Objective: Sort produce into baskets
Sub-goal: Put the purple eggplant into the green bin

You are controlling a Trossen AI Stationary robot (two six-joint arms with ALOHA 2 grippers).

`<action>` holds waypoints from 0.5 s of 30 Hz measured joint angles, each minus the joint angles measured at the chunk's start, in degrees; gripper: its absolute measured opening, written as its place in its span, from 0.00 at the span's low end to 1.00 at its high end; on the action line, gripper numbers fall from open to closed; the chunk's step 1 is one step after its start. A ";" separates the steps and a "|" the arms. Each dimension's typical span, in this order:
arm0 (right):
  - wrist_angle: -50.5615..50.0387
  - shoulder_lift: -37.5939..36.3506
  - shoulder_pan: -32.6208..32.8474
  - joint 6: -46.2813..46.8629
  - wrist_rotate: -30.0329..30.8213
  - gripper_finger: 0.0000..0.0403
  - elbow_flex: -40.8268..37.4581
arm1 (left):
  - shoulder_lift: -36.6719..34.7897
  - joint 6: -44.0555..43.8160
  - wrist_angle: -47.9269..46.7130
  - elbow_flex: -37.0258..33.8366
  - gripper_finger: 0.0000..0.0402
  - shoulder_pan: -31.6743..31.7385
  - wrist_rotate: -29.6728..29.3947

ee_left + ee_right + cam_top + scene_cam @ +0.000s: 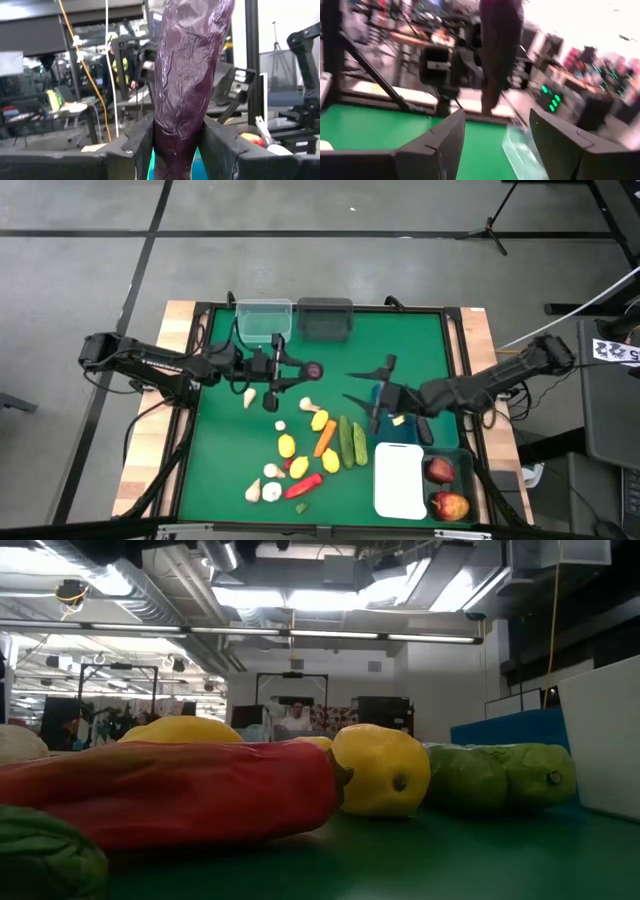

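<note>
High view: left gripper (283, 368) is over the far-left part of the green table mat (220, 470), carrying a dark purple, wrinkled, eggplant-like piece (313, 369), near the clear plastic basket (264, 320) and the dark grey basket (325, 317) at the far edge. Prob. lifted clear so it can go to a basket. Right gripper (368, 385) hangs mid-table, fingers spread, nothing between them, just beside the blue basket (385, 402). White basket (399, 478) sits at near right; two red apples (445, 488) lie in the dark translucent basket (463, 460) beside it. Unsorted produce is still bunched near the centre-front.

Low view: a long red pepper (170, 790), round yellow lemon (380, 770) and green cucumbers (500, 778) lie on the mat; no gripper seen.

Left wrist view: both fingers (132, 150) clamp the purple piece's lower end, w/ the rest standing up past them.

Right wrist view: fingers (442, 140) apart, empty; the left arm w/ the purple piece shows beyond.
</note>
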 joint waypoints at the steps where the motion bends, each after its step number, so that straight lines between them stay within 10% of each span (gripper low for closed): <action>1: 2.33 0.60 -1.20 -0.60 -3.26 0.55 0.00 | 0.00 0.35 0.77 0.00 0.35 -0.30 0.00; 15: 12.98 5.67 -8.05 -1.58 -16.74 0.65 0.39 | 4.16 1.92 6.72 -0.02 0.35 -1.08 -0.04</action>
